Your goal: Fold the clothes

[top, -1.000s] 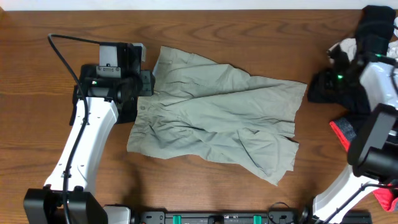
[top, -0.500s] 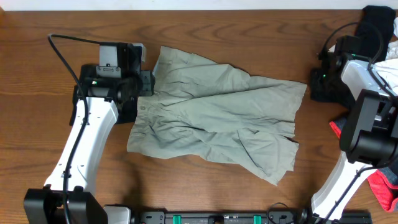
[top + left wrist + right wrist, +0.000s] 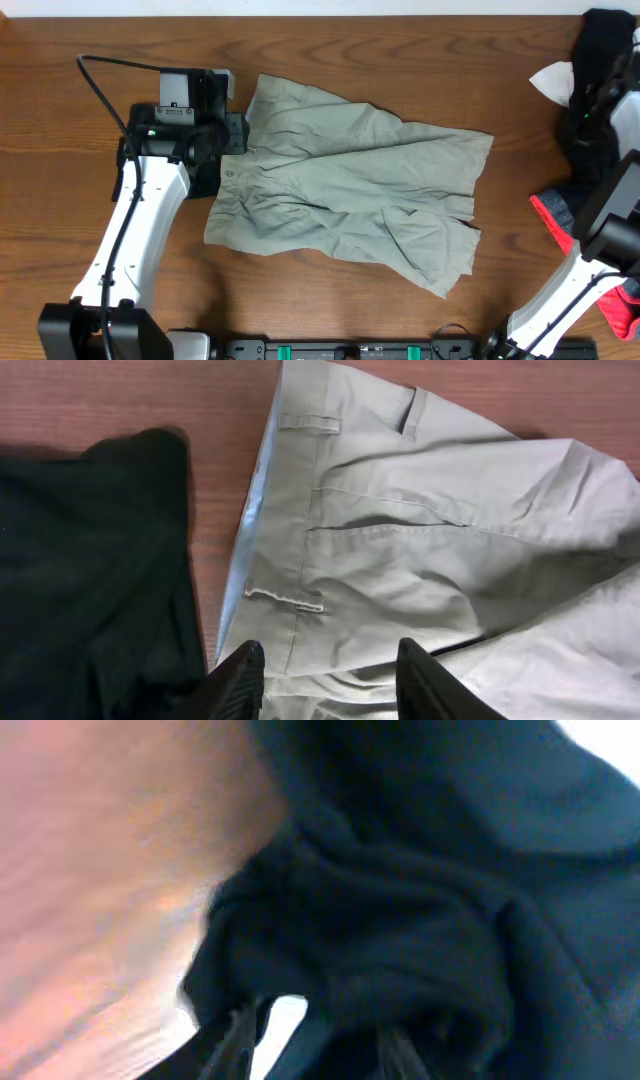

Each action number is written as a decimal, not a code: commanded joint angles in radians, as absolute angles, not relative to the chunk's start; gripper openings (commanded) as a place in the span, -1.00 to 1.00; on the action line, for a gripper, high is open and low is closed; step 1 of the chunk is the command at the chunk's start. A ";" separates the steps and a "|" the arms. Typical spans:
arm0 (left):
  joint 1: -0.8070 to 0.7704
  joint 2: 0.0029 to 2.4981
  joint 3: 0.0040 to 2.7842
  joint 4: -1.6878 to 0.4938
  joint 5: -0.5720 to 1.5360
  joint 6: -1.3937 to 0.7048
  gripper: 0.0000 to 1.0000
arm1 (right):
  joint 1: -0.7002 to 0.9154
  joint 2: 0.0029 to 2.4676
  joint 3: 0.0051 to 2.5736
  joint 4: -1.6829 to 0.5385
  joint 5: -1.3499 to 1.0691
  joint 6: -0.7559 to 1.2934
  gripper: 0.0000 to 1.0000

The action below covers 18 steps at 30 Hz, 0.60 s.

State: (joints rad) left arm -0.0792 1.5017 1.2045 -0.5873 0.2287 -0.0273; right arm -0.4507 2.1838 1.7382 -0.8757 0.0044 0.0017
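Observation:
The pale khaki-green shorts (image 3: 350, 195) lie spread and wrinkled in the middle of the table, waistband to the left and legs to the right. My left gripper (image 3: 238, 135) hovers open over the waistband. In the left wrist view its fingertips (image 3: 325, 665) stand apart above the shorts (image 3: 420, 550). My right gripper (image 3: 578, 135) is at the far right over a black garment (image 3: 585, 165). The blurred right wrist view shows its fingers (image 3: 318, 1045) apart, with the black garment (image 3: 420, 910) filling the middle and right of the frame.
A white garment (image 3: 555, 78) and more black cloth (image 3: 605, 30) lie at the back right. Coral-pink cloth (image 3: 552, 218) lies at the right edge. A dark cloth-like shape (image 3: 90, 570) sits left of the waistband under my left arm. Bare wooden table (image 3: 330, 60) surrounds the shorts.
My right gripper has swung from the black garment's left side back to the right edge. The left arm and the shorts have not moved.

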 commanded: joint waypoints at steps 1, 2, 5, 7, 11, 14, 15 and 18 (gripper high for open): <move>-0.075 1.481 1.200 -0.590 0.221 -0.032 -0.14 | -0.434 2.186 1.777 -0.956 -0.293 -0.080 -0.14; -0.075 1.481 1.200 -0.590 0.221 -0.032 -0.14 | -0.428 2.186 1.777 -0.996 -0.344 -0.105 -0.07; -0.075 1.481 1.200 -0.590 0.221 -0.032 -0.14 | -0.402 2.186 1.763 -1.102 -0.398 -0.129 -0.02; -0.075 1.481 1.200 -0.590 0.221 -0.032 -0.14 | -0.384 2.186 1.749 -1.131 -0.397 -0.130 0.01; -0.075 1.481 1.200 -0.590 0.221 -0.032 -0.13 | -0.342 2.186 1.698 -1.122 -0.397 -0.129 0.01; -0.075 1.481 1.200 -0.590 0.221 -0.032 -0.13 | -0.307 2.186 1.654 -1.085 -0.397 -0.129 0.03; -0.075 1.481 1.200 -0.590 0.221 -0.032 -0.13 | -0.290 2.186 1.630 -1.055 -0.397 -0.128 0.04; -0.075 1.481 1.200 -0.590 0.221 -0.032 -0.12 | -0.263 2.186 1.586 -0.987 -0.397 -0.109 0.03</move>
State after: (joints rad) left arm -0.0792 1.5017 1.2045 -0.5873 0.2287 -0.0273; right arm -0.2935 2.1838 1.6238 -1.0222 -0.3725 -0.1139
